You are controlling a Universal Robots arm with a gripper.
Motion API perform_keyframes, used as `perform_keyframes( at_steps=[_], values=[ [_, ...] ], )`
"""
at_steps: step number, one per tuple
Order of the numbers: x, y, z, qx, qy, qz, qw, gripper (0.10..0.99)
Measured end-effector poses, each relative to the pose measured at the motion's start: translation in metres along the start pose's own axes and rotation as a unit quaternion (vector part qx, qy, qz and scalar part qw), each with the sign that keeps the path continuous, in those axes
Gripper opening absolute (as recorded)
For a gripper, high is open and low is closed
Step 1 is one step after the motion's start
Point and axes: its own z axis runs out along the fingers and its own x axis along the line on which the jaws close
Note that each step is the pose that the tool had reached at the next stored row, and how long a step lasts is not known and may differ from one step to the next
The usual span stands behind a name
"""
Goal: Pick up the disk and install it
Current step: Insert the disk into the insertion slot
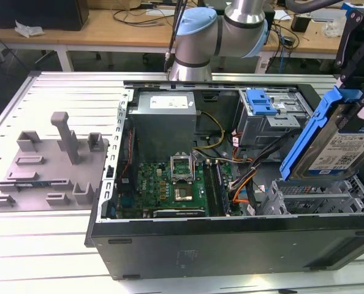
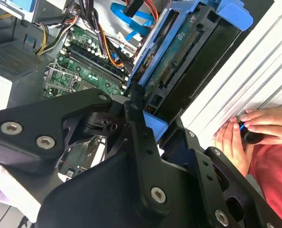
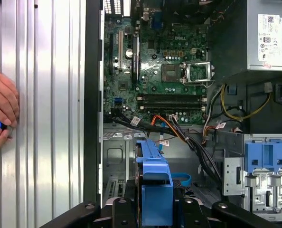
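**Disk held over the open case, not yet seated**

Your black linkage gripper is clamping the disk, a flat silver hard drive with a white-and-blue label in a bright blue plastic carrier. Its fingers are pinching the upper end of the carrier. In the second wrist view the fingers are closing tight on the blue frame of the disk.

The disk is hanging tilted, on edge, at the exterior view's right. It is over the near corner of the open black computer case and above a grey metal drive bay. Whether its lower end is touching that bay, you cannot tell. The green motherboard is lying well to its left. A second grey metal drive cage topped with a blue latch is sitting farther back.

The pick-up looks done and the install is the step in hand. Judging by the tilt, seating the disk is calling for you to square the carrier with the bay's opening and to keep clear of the loose orange and black cables beside it.

A person's hands are resting on the ribbed metal table just outside the case wall, so mind them.
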Motion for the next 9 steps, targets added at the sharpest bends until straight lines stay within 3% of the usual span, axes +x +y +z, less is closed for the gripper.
perform_keyframes(
  at_steps=[9],
  values=[
    [0.0016,-0.0017,0.0004,0.0000,0.0001,0.000,1.0000,0.365]
  ],
)
